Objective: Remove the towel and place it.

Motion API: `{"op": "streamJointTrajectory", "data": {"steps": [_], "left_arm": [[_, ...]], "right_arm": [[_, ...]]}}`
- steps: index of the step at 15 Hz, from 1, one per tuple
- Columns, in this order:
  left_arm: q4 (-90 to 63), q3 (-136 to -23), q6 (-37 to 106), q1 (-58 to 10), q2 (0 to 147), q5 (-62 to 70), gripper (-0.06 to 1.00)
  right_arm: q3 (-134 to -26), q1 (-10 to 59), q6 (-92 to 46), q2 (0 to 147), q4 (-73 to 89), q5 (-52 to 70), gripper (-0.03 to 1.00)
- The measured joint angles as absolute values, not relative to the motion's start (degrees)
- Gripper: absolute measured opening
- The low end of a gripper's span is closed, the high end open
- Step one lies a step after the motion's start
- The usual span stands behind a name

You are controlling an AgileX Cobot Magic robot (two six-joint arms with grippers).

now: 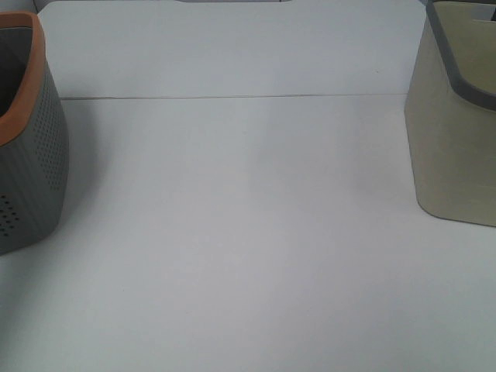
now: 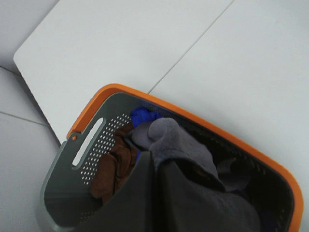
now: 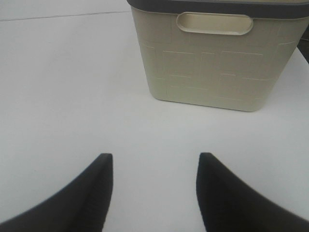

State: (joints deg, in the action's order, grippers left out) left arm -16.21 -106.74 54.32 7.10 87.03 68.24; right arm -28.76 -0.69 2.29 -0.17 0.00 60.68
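The towel sits in the basket at 9 o'clock on the table, heaped on top of the other laundry. One fold of it is humped up at the tip of the left gripper. The jaws look pressed together on that fold, though the contact itself is hard to see. I judge the towel soft, light and limp: it will sag and trail when lifted, and may drag the neighbouring cloths with it. A raised fold or the hem makes the best hold, taken high so the rest clears the rim. The right gripper hangs spread over bare table, holding nothing, facing the bin at 3 o'clock. Counted: one towel, one brown cloth, one blue cloth, one basket, one bin
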Motion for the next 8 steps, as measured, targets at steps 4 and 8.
{"op": "streamJointTrajectory", "data": {"steps": [4,8], "left_arm": [[-25.84,-113.67,53.17,7.1,86.69,69.79,0.0],[-32.43,-120.03,53.51,5.27,87.03,69.84,0.0]], "right_arm": [[-28.76,-0.69,2.29,-0.17,3.32,60.62,0.54],[-29.74,-0.69,-0.86,2.58,9.51,57.81,0.54]]}}
